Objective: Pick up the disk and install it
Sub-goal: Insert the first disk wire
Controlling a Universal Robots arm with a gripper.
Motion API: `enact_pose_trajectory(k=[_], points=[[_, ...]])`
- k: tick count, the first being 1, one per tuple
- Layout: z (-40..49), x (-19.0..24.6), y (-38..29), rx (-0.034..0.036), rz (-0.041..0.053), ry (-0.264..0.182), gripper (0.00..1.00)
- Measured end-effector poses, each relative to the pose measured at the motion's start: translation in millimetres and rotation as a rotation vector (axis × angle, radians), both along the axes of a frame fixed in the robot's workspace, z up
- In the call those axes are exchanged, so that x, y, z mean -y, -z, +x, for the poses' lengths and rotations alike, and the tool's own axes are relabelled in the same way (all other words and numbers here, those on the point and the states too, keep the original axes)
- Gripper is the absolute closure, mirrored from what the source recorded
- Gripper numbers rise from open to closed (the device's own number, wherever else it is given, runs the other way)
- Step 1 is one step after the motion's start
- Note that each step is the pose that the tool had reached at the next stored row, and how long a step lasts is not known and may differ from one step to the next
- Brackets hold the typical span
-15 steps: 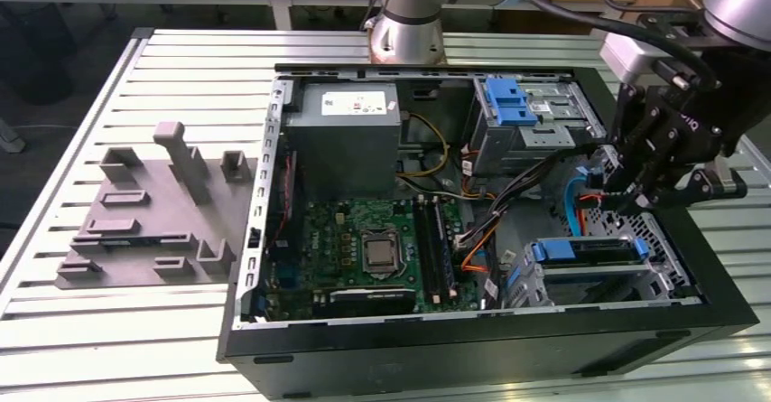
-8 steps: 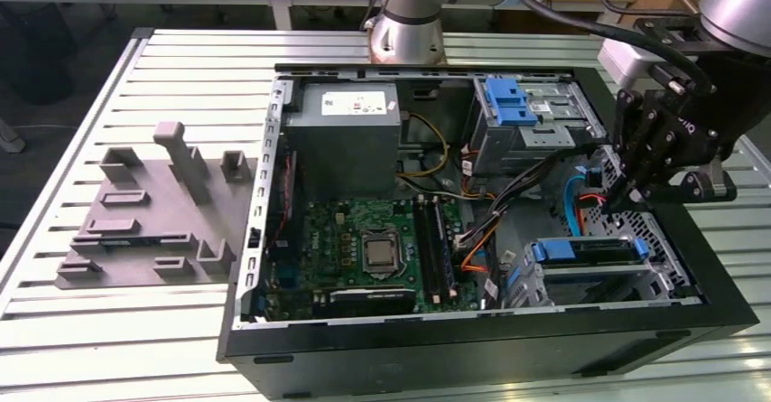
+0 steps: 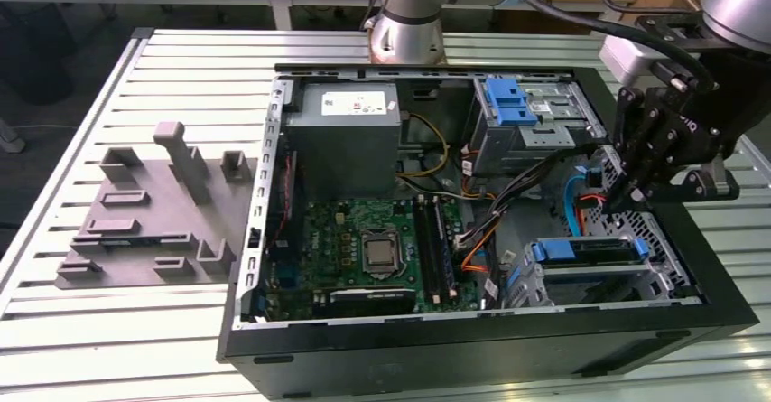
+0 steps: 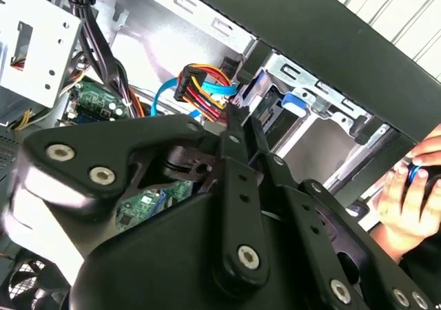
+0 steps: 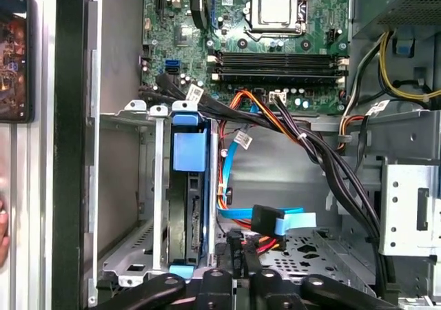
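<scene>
While the open computer case (image 3: 482,330) is lying on the slatted table (image 3: 72,104) with its motherboard (image 3: 361,248) exposed, the disk (image 3: 587,250), edged in its blue carrier, is sitting edge-up in the drive cage (image 3: 656,280) at the near corner on the exterior view's right; in the first wrist view the disk (image 5: 187,207) is standing between the cage rails, seemingly well seated, so installation is appearing largely done. The gripper (image 3: 627,199) is hanging just beyond the cage over the blue and orange cables (image 3: 576,194), its fingers pressed together and gripping nothing. A person's hand (image 4: 406,200) is resting outside the case.
</scene>
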State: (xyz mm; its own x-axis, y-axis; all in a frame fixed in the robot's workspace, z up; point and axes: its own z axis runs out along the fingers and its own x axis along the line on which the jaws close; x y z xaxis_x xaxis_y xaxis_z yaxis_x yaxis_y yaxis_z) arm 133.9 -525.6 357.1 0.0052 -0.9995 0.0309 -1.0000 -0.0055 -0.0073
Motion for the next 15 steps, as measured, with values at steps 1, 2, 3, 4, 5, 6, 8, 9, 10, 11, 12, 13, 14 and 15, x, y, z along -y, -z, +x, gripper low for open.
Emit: enact_pose_trajectory(k=[1,2,3,4,5,6,8,9,10,11,12,13,14,15], points=[[-0.3,0.0,-0.7,0.0003,-0.0001,0.0,0.82],[-0.7,0.0,-0.9,0.0008,-0.0001,0.0,0.76],[-1.0,0.0,-0.9,0.0015,0.0,0.0,0.76],[-1.5,0.0,-1.0,0.0027,-0.0002,0.0,0.76],[-2.5,-0.1,-1.2,0.0053,-0.0006,0.0,0.76],[-3.2,0.0,-1.1,0.0081,-0.0006,0.0,0.76],[-4.4,0.0,-0.9,0.0163,-0.001,0.0,0.76],[-4.8,0.0,-0.7,0.0203,-0.0017,0.0,0.76],[-5.0,0.0,-0.4,0.0238,-0.0024,0.0,0.76],[-5.3,0.0,0.0,0.0277,-0.0026,0.0,0.76],[-5.8,0.0,0.5,0.0305,-0.0027,0.0,0.76],[-6.2,0.0,1.1,0.0327,-0.0028,0.0,0.76],[-6.5,0.0,1.8,0.0346,-0.003,0.0,0.76],[-6.8,0.0,2.6,0.0366,-0.0029,0.0,0.76]])
